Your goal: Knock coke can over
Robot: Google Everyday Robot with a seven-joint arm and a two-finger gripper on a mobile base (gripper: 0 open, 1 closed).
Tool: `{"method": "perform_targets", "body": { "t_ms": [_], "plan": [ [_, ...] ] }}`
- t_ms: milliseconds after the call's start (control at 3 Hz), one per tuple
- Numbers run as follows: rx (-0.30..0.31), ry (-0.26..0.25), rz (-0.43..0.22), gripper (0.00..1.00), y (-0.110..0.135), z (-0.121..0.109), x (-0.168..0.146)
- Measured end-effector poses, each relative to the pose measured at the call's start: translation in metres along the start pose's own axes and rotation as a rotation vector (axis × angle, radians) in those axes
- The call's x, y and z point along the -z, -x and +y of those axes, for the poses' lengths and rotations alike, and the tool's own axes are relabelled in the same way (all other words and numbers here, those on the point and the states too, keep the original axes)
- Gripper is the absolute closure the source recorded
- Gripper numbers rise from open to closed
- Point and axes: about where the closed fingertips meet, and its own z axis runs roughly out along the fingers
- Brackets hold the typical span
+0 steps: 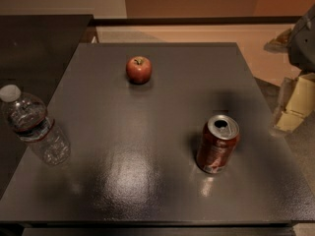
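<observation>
The coke can [217, 144] is dark red with a silver top and an open tab hole. It stands upright on the dark table [162, 97], right of centre and towards the front. My gripper [291, 104] is cream coloured and hangs at the right edge of the view, beyond the table's right edge. It is to the right of the can, a little farther back, and not touching it. The arm above the gripper is cut off by the frame.
A red apple [139, 69] sits at the back centre of the table. A clear plastic water bottle [34, 127] with a white cap stands at the left edge. A dark counter [39, 43] lies to the left, and the floor is to the right.
</observation>
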Motion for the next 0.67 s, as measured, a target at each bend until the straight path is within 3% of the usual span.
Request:
{"method": "perform_targets", "body": {
  "t_ms": [667],
  "plan": [
    [0.029,0.110,-0.198,0.00,0.002,0.038,-0.033]
  ]
}}
